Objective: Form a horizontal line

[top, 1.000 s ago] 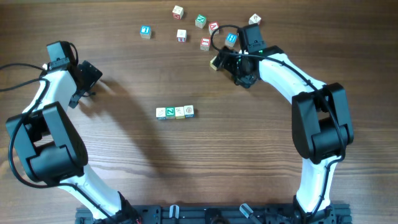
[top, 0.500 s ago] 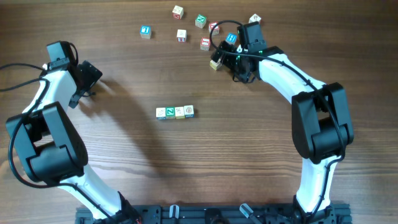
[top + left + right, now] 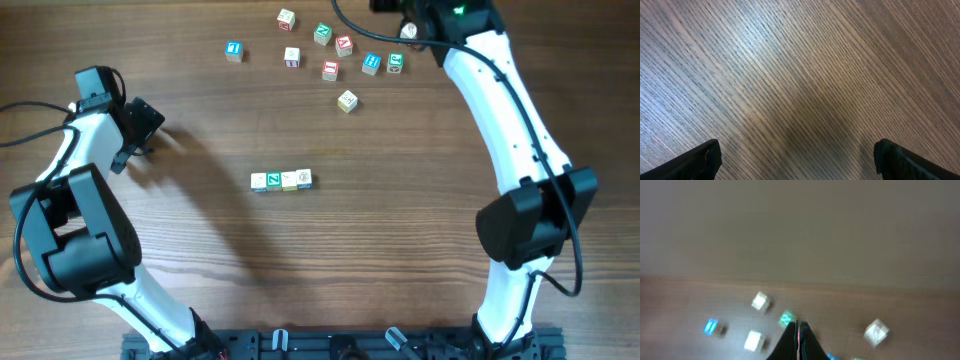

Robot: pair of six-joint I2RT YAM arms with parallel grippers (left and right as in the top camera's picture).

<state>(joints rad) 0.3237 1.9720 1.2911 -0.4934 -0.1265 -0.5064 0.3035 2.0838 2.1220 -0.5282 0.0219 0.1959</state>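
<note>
The horizontal line (image 3: pixel 281 180) is lying near the middle of the table (image 3: pixel 420 240), its four cubes touching side to side and its long axis running left to right across the overhead view. It is sitting well apart from the loose cubes (image 3: pixel 347 100) scattered toward the far edge. The left wrist view is showing the left gripper (image 3: pixel 797 160) spread wide over bare wood and gripping nothing, while the blurred right wrist view is showing the right gripper (image 3: pixel 799 339) with its fingers pressed together on nothing, hanging above several loose cubes.
</note>
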